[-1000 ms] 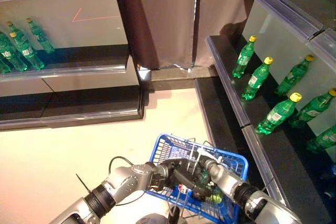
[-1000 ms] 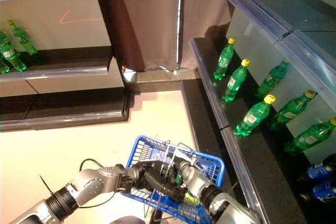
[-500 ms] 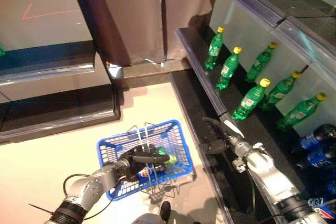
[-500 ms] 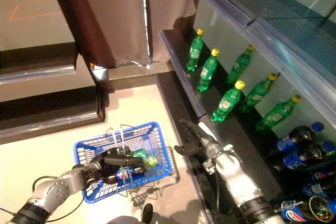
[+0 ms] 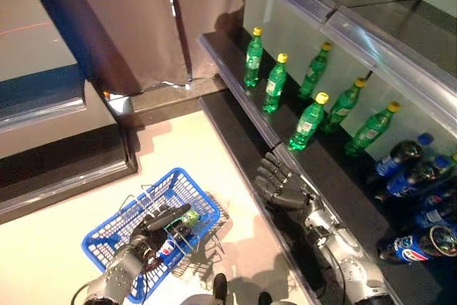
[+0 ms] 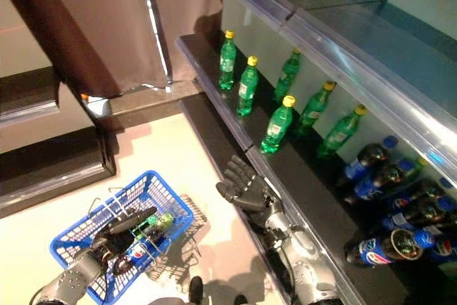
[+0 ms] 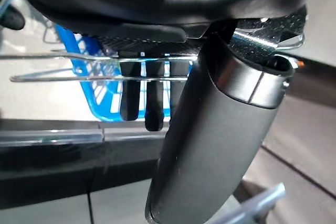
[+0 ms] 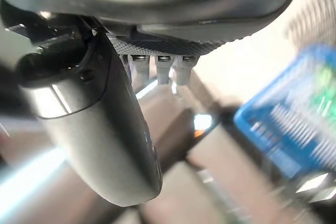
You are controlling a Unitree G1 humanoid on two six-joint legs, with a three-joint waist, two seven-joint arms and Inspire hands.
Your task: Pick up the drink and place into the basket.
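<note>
The blue basket (image 5: 114, 226) sits on the pale floor (image 5: 207, 155) at the near left, with its wire handles (image 7: 79, 66) raised. Inside it lie a green bottle (image 6: 156, 223) with a yellow cap and, beside it, a drink with a red, white and blue label (image 5: 167, 248). The left hand (image 5: 153, 230) is at the basket, its fingers curled round the wire handles and holding them, as the left wrist view shows.

The right hand (image 5: 280, 183) hovers over the front edge of the dark lower shelf (image 5: 335, 191) on the right, holding nothing, its fingers spread apart and straight. It is well apart from the basket.

Further along the shelf above that one stands a row of green bottles with yellow caps (image 5: 308, 122), upright or slightly leaning. Nearer, at the right end, are dark cola bottles with blue labels (image 6: 375, 176), all standing upright. A dark curtain (image 5: 128, 19) hangs at the far side.
</note>
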